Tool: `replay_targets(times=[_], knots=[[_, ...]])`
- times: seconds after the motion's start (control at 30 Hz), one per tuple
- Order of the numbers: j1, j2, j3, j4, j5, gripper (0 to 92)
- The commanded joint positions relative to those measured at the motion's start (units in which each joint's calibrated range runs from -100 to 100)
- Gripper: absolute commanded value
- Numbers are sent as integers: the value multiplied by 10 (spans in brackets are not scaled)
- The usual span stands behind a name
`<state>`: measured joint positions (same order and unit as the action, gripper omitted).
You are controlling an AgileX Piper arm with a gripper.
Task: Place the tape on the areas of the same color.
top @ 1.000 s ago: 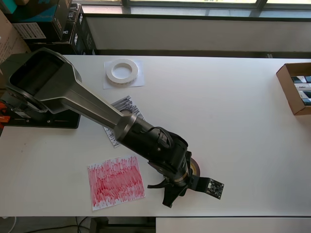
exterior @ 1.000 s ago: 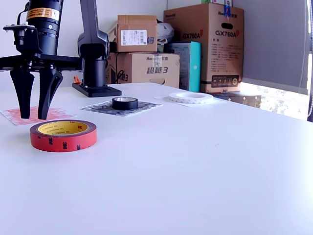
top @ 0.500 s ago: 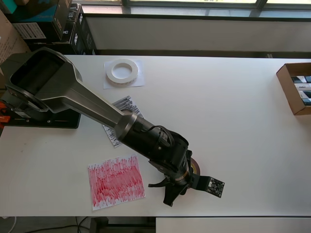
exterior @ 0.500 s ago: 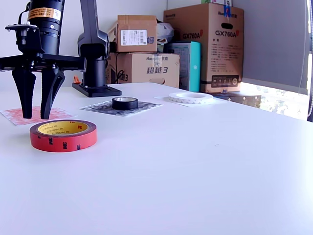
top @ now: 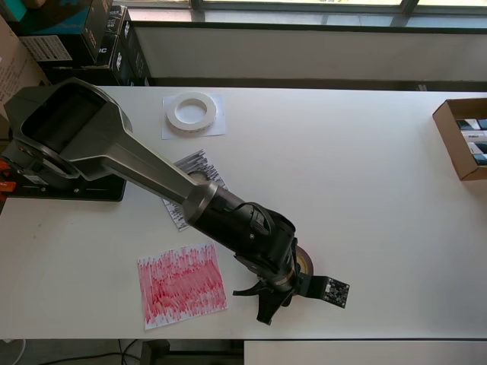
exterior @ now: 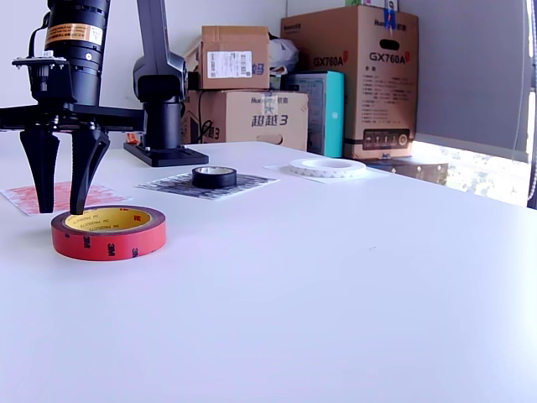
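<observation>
The red-brown roll (exterior: 108, 232) lies flat on the bare white table, off the red scribbled sheet (exterior: 50, 198). In the overhead view the roll (top: 304, 262) is mostly hidden under the wrist, to the right of the red sheet (top: 181, 284). My gripper (exterior: 59, 208) is open and empty and points straight down, its tips low at the roll's far left rim. It also shows in the overhead view (top: 259, 303). The black roll (exterior: 214, 176) sits on the black scribbled sheet (exterior: 180, 185). The white ring (top: 191, 111) lies on the white sheet (top: 211, 128).
The arm's base (top: 65, 186) stands at the overhead view's left table edge. An open cardboard box (top: 460, 137) is at the right edge. Cardboard boxes (exterior: 252, 84) stack behind the table. A small camera board (top: 333, 292) sticks out beside the wrist.
The open gripper has come down a little. The rolls and sheets have not moved.
</observation>
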<state>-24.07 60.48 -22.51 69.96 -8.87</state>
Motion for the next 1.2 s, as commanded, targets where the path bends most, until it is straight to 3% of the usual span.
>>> replay_targets(times=[0.0, 1.17], knots=[[3, -1, 0, 2, -2, 406], [-7, -1, 15, 6, -12, 421]])
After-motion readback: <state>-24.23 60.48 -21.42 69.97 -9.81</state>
